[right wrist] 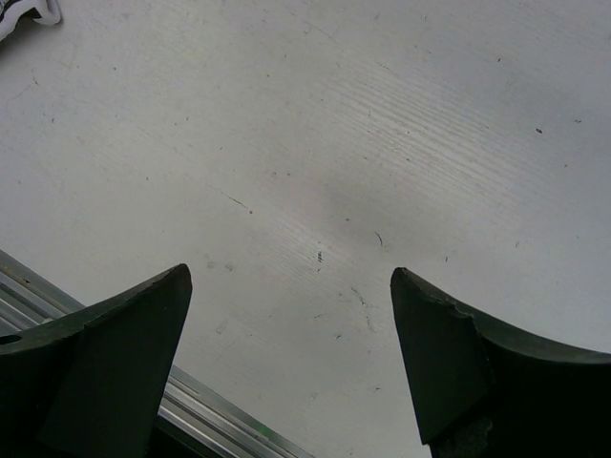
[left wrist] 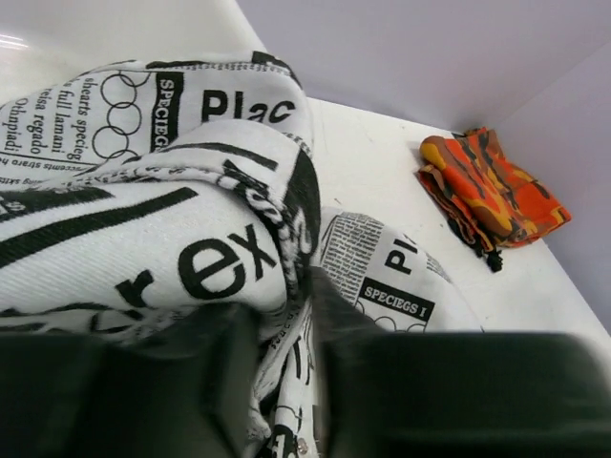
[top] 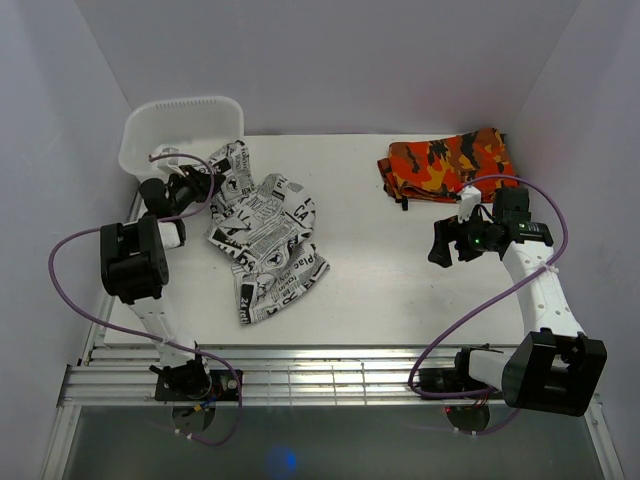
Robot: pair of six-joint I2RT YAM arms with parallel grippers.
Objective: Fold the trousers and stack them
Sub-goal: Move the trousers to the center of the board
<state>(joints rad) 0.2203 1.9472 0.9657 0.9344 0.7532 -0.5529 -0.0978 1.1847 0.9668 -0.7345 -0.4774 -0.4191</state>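
Trousers (top: 268, 235) lie crumpled left of centre, long axis running near-far; left jaws pinch their far-left edge, right jaws gape over tabletop (top: 400, 290), well apart.

Basket (top: 190, 101): white plastic, far-left corner.
Camouflage garment (top: 447, 163) (left wrist: 492, 196): orange, red, black; folded, far right.
Table (top: 390, 270) (right wrist: 401, 124): white, lightly scuffed.
Rail (top: 330, 380): aluminium, near edge.

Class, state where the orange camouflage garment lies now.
In the top view, the orange camouflage garment lies folded far right on the table, beyond the right gripper, apart from the trousers.
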